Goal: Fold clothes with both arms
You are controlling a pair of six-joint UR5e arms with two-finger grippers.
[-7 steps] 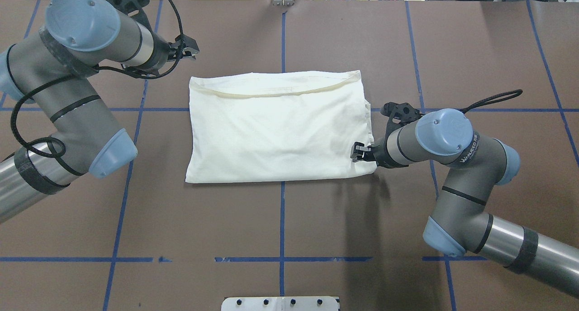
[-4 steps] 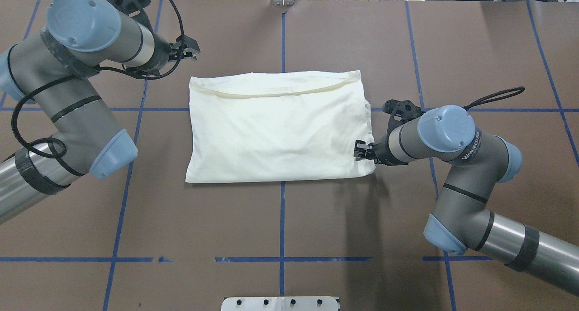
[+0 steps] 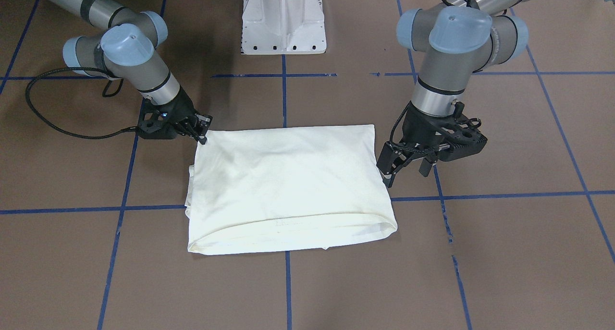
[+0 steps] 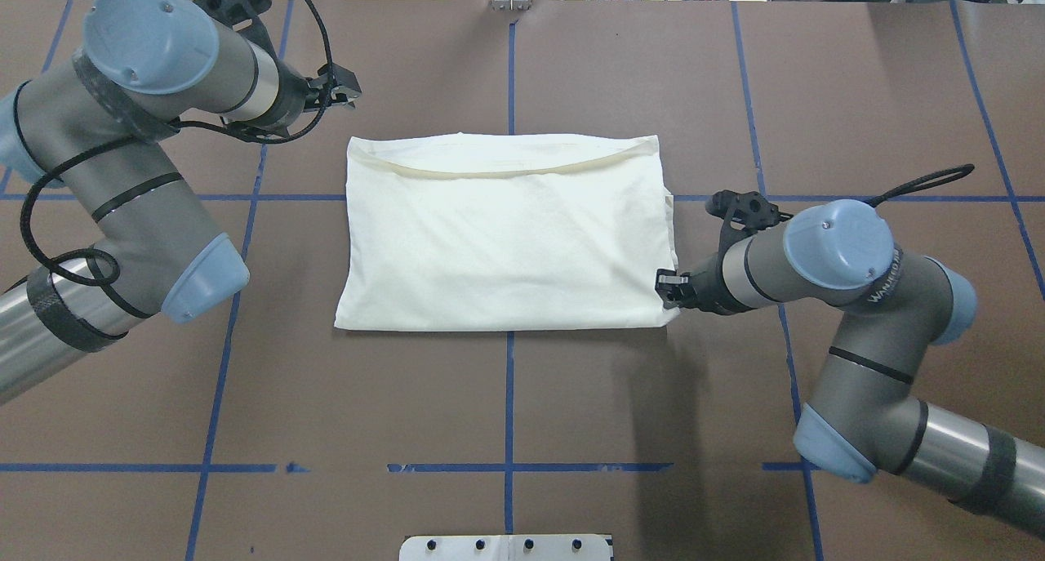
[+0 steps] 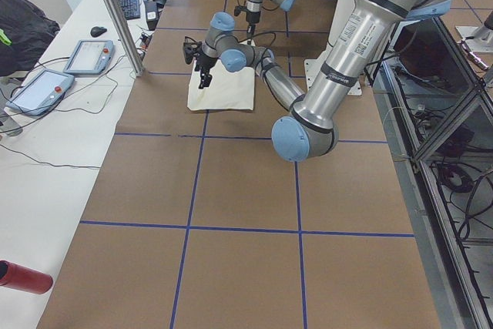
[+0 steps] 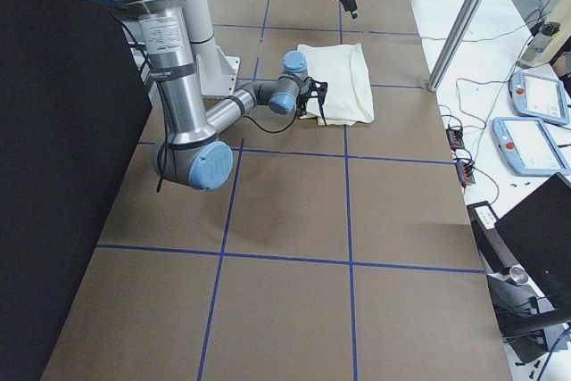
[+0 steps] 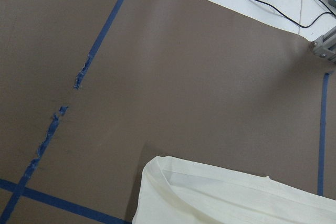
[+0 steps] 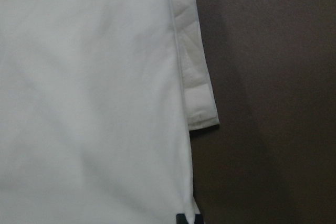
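**On the table: one folded shirt, two arms**

On the brown table [image 4: 506, 414] sits one cream T-shirt [image 4: 506, 242], folded into a rough rectangle with a plain face up. It's pretty much centred over the middle blue tape line [image 4: 509, 398]. A curved, slightly yellower band of fabric runs along the edge farthest from the robot. On the robot's right side a narrow strip of an under layer pokes out past the top layer — the right wrist view shows that bit up close.

Surface-wise it's brown sheeting marked off in a grid with blue tape, scuffed in a few spots. A white pedestal [image 3: 283, 20] stands at the robot's edge. Beyond the far side there's a white bench with a grey pendant [image 5: 88, 55], a second pendant [image 5: 35, 90], a keyboard [image 5: 129, 1] and loose cables. A red cylinder [image 5: 19, 276] lies on that bench too.

Count: one shirt, two arms, two grippers, two pendants.

The left arm [image 4: 139, 161] reaches toward the shirt's far-left corner. Its left gripper [image 3: 406, 176] hangs near that side, clear of the cloth, fingers spread wide with nothing between them.

The right arm [image 4: 841, 251] comes in low. The right gripper [image 4: 665, 288] has its tips right at the near-right corner, touching fabric — honestly can't tell whether they're pinching it or just resting there.
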